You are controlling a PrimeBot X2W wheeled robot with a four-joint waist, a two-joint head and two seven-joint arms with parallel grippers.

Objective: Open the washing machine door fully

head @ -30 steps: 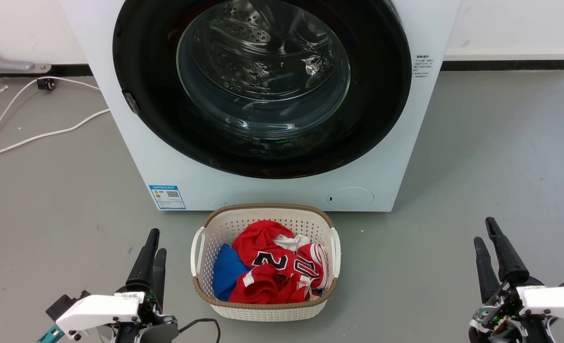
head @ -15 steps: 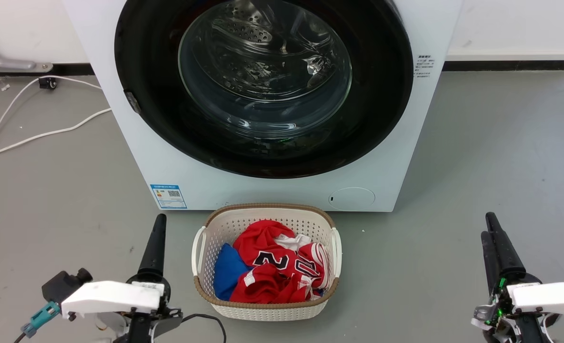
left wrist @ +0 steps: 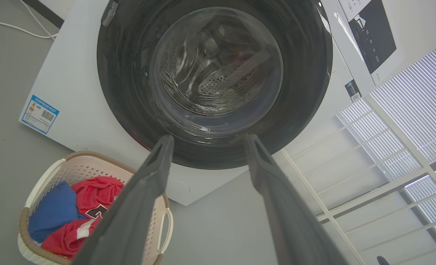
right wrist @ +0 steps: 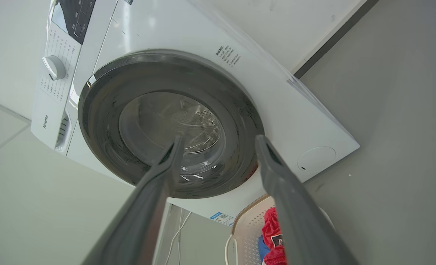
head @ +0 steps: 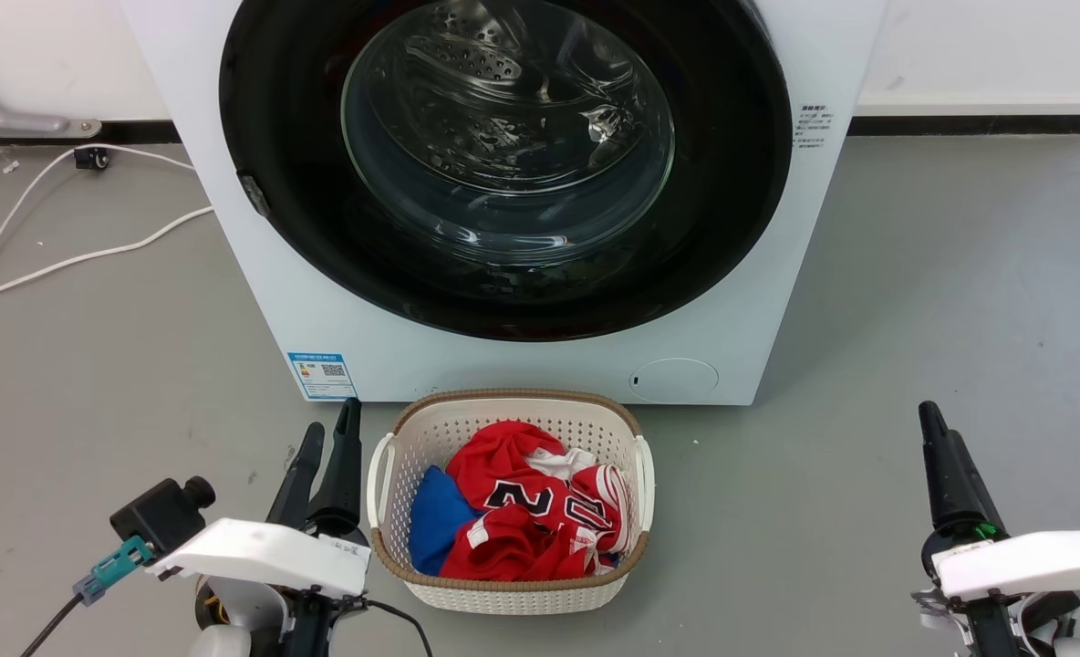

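The washing machine [head: 271, 301], a big white box, stands straight ahead. Its round glossy black washing machine door [head: 503, 137] lies flat against the front, and the steel drum shows through the glass bowl. A small grey catch [head: 250, 195] sits on the door's left rim. My left gripper [head: 332, 415] is open low on the left, beside the basket and well short of the machine. My right gripper [head: 939, 424] is open low on the right, over bare floor. Both wrist views look up at the door [left wrist: 214, 73] [right wrist: 148, 117] between spread fingers holding nothing.
A white laundry basket [head: 513, 598] with red and blue clothes sits on the floor just in front of the machine, between my arms. White cables [head: 93, 255] trail over the grey floor at the left. A wall with a dark skirting runs behind.
My left arm has moved right and forward, close to the basket's left handle, and its fingers have turned. The right gripper has turned. The door has not moved.
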